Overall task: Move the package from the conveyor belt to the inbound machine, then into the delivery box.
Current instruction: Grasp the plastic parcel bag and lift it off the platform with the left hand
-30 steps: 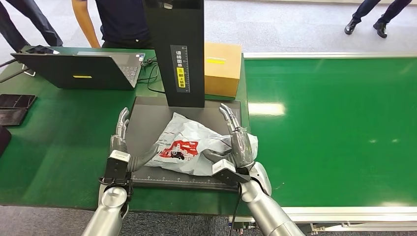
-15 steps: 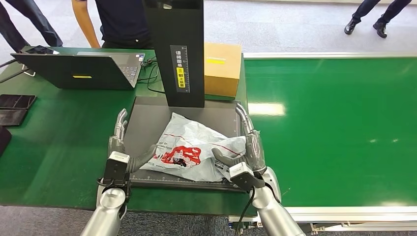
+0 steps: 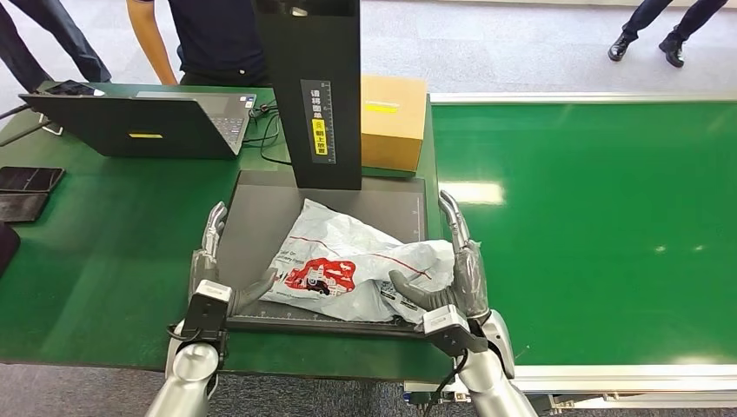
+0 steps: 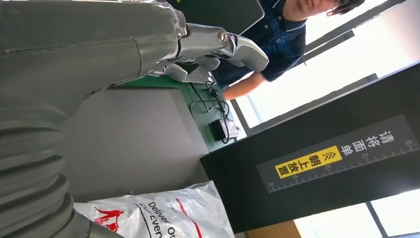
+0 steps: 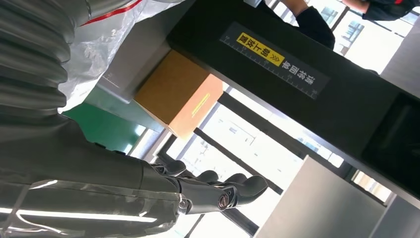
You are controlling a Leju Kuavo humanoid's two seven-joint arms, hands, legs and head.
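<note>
A crumpled white plastic mailer package w/ red print [image 3: 348, 265] lies on the dark grey flat platform of the inbound machine [image 3: 261, 213], just in front of the machine's black upright column w/ yellow label [image 3: 317, 95]. The robot's left hand [image 3: 209, 252] stands at the platform's left edge, fingers spread & straight, thumb toward the package. The right hand [image 3: 456, 265] flanks the package's right side, fingers extended, thumb touching the bag; neither grips it. Behind: brown cardboard box [image 3: 393, 122], open black laptop [image 3: 148, 122] on the green tabletop [image 3: 87, 261], green conveyor belt [image 3: 600, 226] at right. A person in a dark shirt [image 3: 213, 39] stands beyond.
</note>
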